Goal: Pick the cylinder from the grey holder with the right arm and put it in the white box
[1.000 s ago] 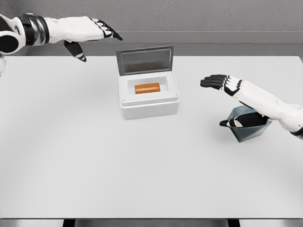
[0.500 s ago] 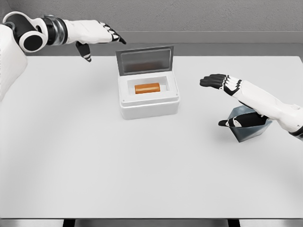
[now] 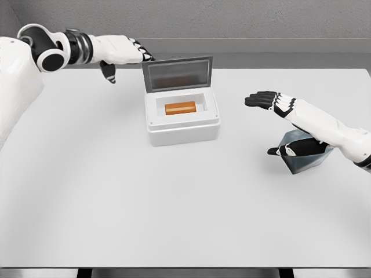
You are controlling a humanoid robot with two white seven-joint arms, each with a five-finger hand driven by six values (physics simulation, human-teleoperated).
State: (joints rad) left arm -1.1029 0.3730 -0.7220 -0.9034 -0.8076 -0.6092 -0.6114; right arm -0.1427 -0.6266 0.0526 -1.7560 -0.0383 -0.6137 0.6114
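- Head view shows the orange-brown cylinder (image 3: 180, 108) lying on its side inside the white rectangular box (image 3: 182, 130), its long axis running left to right across the box's cavity.
- That box's grey hinged lid (image 3: 177, 73) stands upright at the back edge, so the opening is uncovered.
- Right of the box and well apart from it, the dark grey angular holder (image 3: 302, 156) sits on the white table (image 3: 174, 202); it looks empty, though the forearm crosses it and hides part of the inside.
- Above the holder's left side, the right hand (image 3: 268, 101) hangs with fingers spread flat, holding nothing; the cylinder lies to its left.
- At the far left corner, the left hand (image 3: 124, 51) has fingers extended and relaxed, empty, their tips just beside the lid's upper left corner; it is the nearer hand to the lid.
- Compared with a second ago, the left arm has swung inward toward the lid, while the right hand, cylinder and holder are unchanged.
- Judging by this, the placing is done and closing the lid may be next.
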